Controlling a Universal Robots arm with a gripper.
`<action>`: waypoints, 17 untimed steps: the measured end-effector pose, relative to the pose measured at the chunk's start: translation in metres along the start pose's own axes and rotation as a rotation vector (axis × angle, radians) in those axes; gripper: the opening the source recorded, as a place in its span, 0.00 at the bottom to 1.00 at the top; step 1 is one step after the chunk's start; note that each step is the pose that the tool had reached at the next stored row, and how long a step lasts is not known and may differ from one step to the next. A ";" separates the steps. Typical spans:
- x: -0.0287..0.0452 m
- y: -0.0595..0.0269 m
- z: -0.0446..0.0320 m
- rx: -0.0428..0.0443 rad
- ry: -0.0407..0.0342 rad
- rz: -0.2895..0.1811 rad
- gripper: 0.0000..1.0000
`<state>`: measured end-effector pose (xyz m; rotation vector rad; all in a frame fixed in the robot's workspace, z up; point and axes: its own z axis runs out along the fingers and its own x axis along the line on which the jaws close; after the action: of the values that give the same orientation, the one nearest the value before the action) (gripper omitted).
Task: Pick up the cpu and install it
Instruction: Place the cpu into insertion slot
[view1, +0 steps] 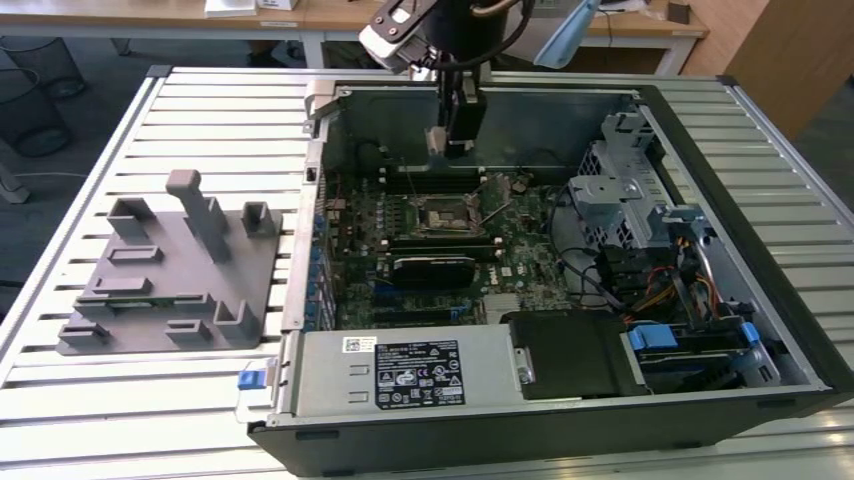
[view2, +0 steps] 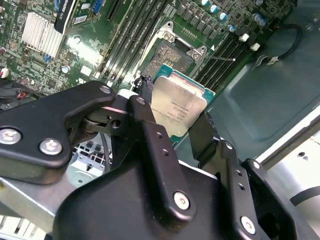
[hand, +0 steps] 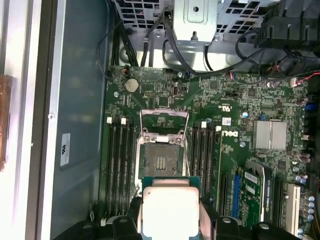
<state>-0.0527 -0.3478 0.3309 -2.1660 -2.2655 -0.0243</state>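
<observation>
The cpu (view2: 180, 102) is gripped by two opposite edges, so that its silvery top and its underside are left untouched. That suits a part whose contacts must meet a socket cleanly. The gripper (view2: 174, 117) is closed only as far as the chip's width allows. One black finger (view2: 145, 107) is pressed to one edge and the other is set against the opposite edge, and nothing else is held. In the first wrist view the cpu (hand: 170, 207) is seen top up between the fingers and is judged to lie roughly level with the board below. It is carried in the air, clear of every surface, so the pick-up is judged done and the seating not yet done.

Below it the socket (hand: 161, 162) is shown empty. Its metal load plate (hand: 164, 120) is swung up and back, so that the recess is open from above. Memory slots (hand: 120, 165) are ranged along both sides of the socket, on the green motherboard (hand: 240, 100).

In the exterior view the gripper (view1: 458, 140) is seen hanging inside the open computer case (view1: 801, 330). It is above the board and near the socket (view1: 437, 215), though not squarely over it, as far as can be judged. The case is laid on its side, so that the board faces up for reach from above. A grey fixture (view1: 174, 270) with upright posts stands on the slatted table (view1: 134, 400) beside the case, on the exterior view's left.
</observation>
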 end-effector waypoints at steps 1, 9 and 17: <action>-0.0001 0.0008 0.0012 0.0000 0.0001 0.000 0.54; -0.0004 0.0041 0.0154 0.0002 -0.0003 0.000 0.54; -0.0006 0.0041 0.0252 0.0004 -0.0004 0.000 0.54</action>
<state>-0.0484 -0.3478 0.3058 -2.1661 -2.2654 -0.0235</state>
